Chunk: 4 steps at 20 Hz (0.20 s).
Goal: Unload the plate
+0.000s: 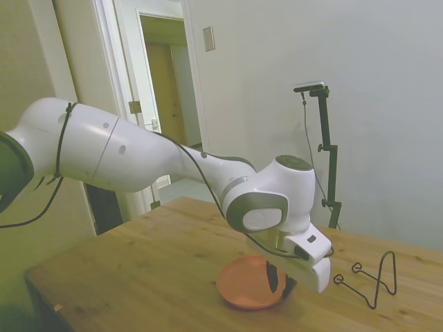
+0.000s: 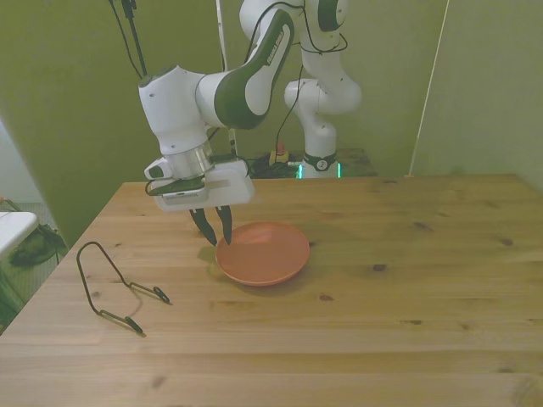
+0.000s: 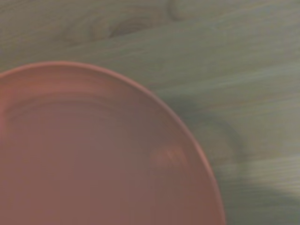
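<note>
Plate lying flat near the desk's middle, apart from the empty wire stand by the front view's left edge; gripper, fingers slightly parted, poised at its rim, apparently having set it down.

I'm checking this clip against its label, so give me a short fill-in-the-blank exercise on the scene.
1. The plate lies flat on the ____.
2. The plate's colour is ____.
3. The gripper has its fingertips at the plate's ____.
4. The black wire stand is ____ the plate, on the front view's left.

Missing words: table; salmon-orange; rim; apart from
</note>
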Tool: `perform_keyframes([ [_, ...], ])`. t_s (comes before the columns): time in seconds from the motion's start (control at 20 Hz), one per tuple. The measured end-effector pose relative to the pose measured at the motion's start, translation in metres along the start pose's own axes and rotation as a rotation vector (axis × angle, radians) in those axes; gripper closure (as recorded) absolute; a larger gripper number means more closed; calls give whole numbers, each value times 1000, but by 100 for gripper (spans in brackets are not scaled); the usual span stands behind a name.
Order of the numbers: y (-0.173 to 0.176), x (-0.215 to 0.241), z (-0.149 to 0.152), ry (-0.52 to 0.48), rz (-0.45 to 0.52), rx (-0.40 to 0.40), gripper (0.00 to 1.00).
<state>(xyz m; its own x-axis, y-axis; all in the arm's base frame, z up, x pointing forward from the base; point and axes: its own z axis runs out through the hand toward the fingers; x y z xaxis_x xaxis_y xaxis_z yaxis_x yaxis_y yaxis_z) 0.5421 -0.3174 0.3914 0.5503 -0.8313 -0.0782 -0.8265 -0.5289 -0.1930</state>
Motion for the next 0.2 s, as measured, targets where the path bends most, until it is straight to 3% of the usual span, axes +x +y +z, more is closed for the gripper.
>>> perform_keyframes([
  [0.2,-8,-36,-62,-6,-38,48,0],
])
